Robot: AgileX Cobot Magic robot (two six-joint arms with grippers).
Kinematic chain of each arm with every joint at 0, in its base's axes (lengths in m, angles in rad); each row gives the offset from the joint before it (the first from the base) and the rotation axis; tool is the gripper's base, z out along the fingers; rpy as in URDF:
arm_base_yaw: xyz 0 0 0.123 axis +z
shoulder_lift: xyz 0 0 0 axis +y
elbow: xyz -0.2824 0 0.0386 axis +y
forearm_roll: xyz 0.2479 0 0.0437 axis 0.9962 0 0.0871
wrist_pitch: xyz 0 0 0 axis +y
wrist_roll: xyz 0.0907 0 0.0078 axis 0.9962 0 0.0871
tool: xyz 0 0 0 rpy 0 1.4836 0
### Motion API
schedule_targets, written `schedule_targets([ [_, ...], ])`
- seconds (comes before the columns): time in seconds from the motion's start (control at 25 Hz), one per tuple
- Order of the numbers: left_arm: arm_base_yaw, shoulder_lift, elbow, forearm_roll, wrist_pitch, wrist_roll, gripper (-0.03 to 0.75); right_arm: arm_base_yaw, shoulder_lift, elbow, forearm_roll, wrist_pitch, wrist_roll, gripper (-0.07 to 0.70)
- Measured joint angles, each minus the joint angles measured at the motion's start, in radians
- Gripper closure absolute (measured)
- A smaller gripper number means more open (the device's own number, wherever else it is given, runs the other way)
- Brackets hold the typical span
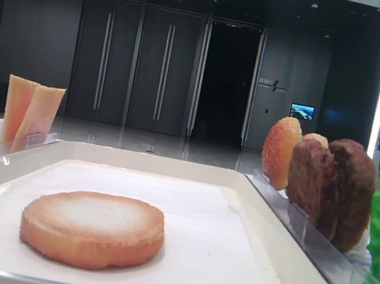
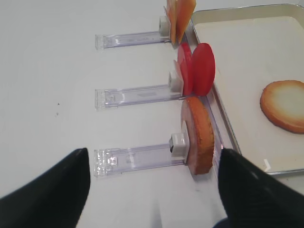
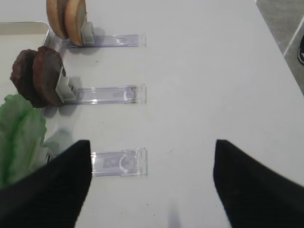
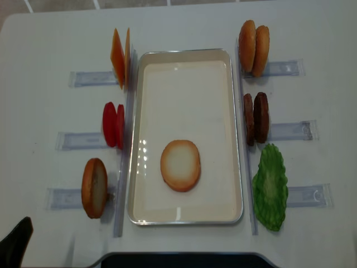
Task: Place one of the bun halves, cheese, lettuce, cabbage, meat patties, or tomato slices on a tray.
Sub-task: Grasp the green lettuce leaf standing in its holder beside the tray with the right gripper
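Flat pale-faced bun half (image 4: 180, 165) lies on cream rimmed tray (image 4: 187, 53), likely the base. Right gripper (image 3: 151, 178) jaws apart near ruffled green lettuce (image 3: 19, 133); left gripper (image 2: 152, 185) jaws apart.

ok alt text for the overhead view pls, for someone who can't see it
A cream tray holds one flat bun half. Clear racks on the left stand cheese, tomato slices and a bun on edge; those on the right hold two buns, meat patties and lettuce.
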Motion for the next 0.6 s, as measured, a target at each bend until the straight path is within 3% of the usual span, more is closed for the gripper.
schedule_targets([
  [0.6, 0.000, 0.000, 0.000, 0.000, 0.000, 0.000, 0.073, 0.000, 0.000, 0.000, 0.001, 0.000, 0.002, 0.097],
])
